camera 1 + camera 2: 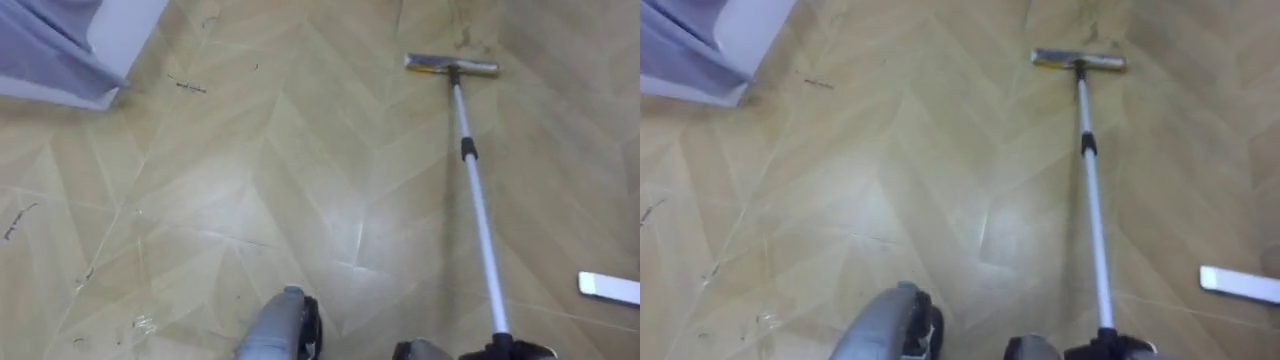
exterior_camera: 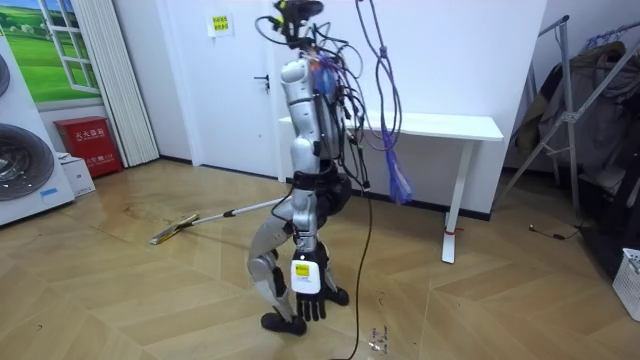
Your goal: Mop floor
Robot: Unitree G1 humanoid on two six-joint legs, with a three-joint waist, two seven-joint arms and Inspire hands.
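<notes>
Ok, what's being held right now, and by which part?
The mop, by the upper end of its pole, in the right robot hand; the left robot hand hangs empty.

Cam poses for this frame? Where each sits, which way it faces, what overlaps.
Left eye view: on the head, looking down at the floor and mop ahead; knees and right hand at the bottom edge.
Right eye view: beside it, same downward look, same parts.
Room view: stands off to the robot's left side, sees the whole robot, left hand hanging open.
Shared: all see the mop and floor.
</notes>
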